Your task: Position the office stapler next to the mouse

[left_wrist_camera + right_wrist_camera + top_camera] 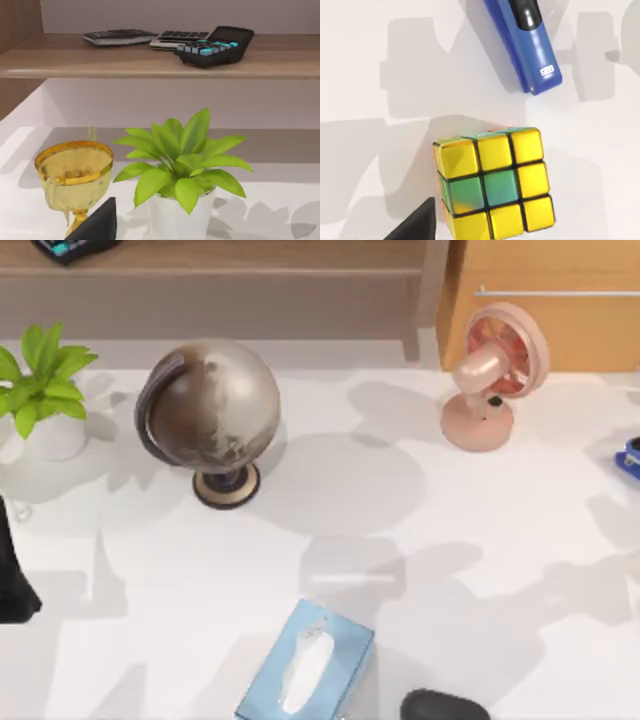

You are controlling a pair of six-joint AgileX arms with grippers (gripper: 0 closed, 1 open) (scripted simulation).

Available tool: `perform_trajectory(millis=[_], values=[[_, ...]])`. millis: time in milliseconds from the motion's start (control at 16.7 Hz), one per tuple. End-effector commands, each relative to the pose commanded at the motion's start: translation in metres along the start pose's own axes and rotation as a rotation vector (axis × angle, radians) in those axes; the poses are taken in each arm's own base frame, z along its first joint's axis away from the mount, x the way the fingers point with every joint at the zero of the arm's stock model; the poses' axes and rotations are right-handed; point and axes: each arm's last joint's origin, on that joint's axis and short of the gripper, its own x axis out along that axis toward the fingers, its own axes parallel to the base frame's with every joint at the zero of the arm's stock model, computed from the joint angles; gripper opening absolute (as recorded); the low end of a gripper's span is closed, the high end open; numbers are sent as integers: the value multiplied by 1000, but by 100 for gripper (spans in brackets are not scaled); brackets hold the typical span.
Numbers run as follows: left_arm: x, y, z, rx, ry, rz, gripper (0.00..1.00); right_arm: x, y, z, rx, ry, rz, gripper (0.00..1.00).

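The office stapler (pixel 525 45) (beside a puzzle cube (pixel 492 182)) lies ungripped; jaws' state apparently indiscernible.

Bright, even light; soft grey overlapping shadows across the white table (pixel 520 540)

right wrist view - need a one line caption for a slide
Right wrist camera over the white table: the blue office stapler lies flat near a mostly yellow puzzle cube, apart from it.
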Motion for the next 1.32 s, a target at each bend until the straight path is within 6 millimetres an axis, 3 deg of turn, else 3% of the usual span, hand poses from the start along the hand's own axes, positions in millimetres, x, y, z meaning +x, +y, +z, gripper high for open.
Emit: perform_trajectory(millis=[300, 600, 840, 1140, 1320], values=[[0, 0, 0, 0, 0, 0, 100, 70, -25, 60, -203, 265, 176, 100], [0, 0, 0, 0, 0, 0, 100, 130, -33, 96, -354, 354, 286, 100], [0, 0, 0, 0, 0, 0, 100, 147, -33, 106, -395, 359, 309, 100], [0, 0, 0, 0, 0, 0, 100, 148, -34, 104, -392, 360, 307, 100], [0, 0, 0, 0, 0, 0, 100, 164, -30, 98, -395, 359, 308, 100]])
